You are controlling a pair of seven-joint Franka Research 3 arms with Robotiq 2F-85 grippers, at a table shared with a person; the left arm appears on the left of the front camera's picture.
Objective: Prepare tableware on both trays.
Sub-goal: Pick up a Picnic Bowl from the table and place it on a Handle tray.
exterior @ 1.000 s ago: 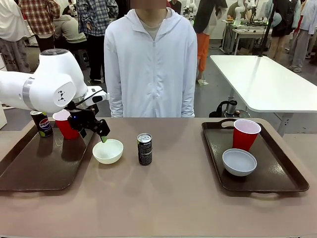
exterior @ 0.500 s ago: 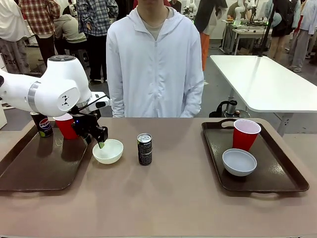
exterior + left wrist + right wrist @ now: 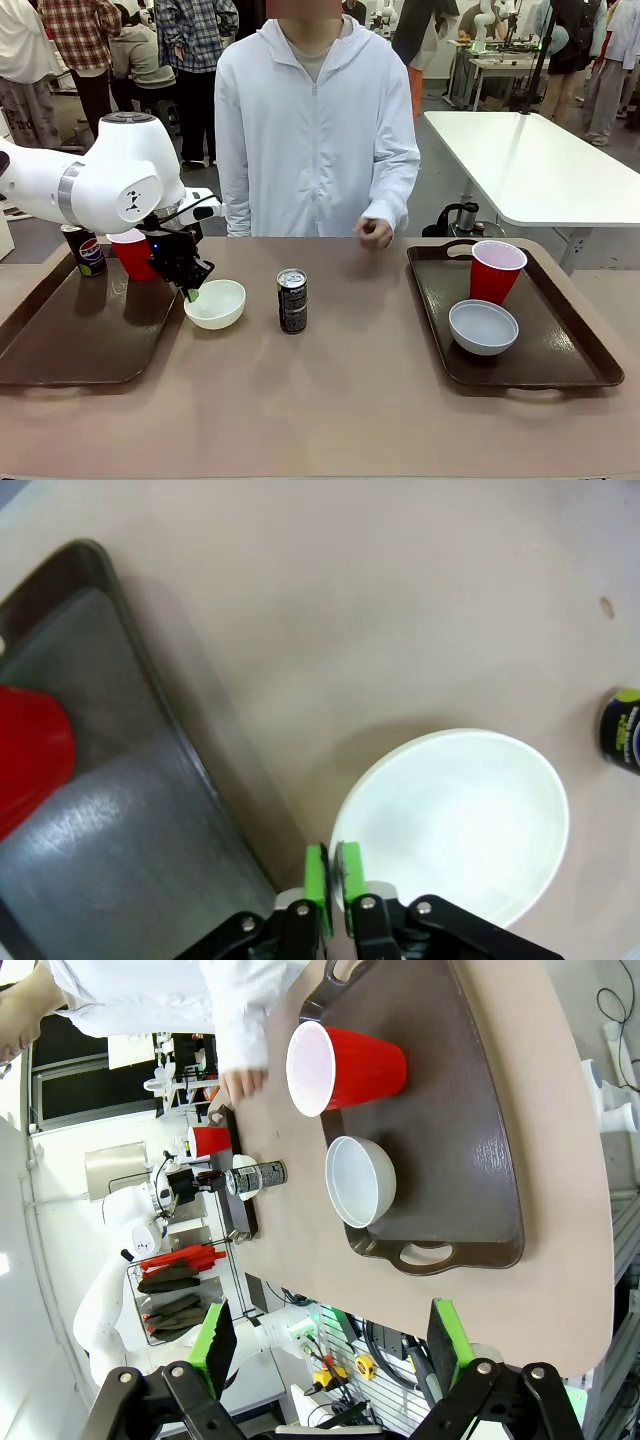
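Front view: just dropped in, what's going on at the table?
The left hand is shut on the rim of the white bowl, which sits on the tabletop beside the left tray. That tray holds a cup and a can. Another can stands mid-table. The right hand is open, off the table. The person's hand hovers near the right tray.

Tan tabletop (image 3: pixel 340 400), person in white zip hoodie (image 3: pixel 315 130), white table (image 3: pixel 530 165) behind

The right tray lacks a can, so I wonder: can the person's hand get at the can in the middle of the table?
Probably yes. The hand is at the table's far edge and the can stands alone on bare tabletop, with the left gripper off to the side at the bowl.
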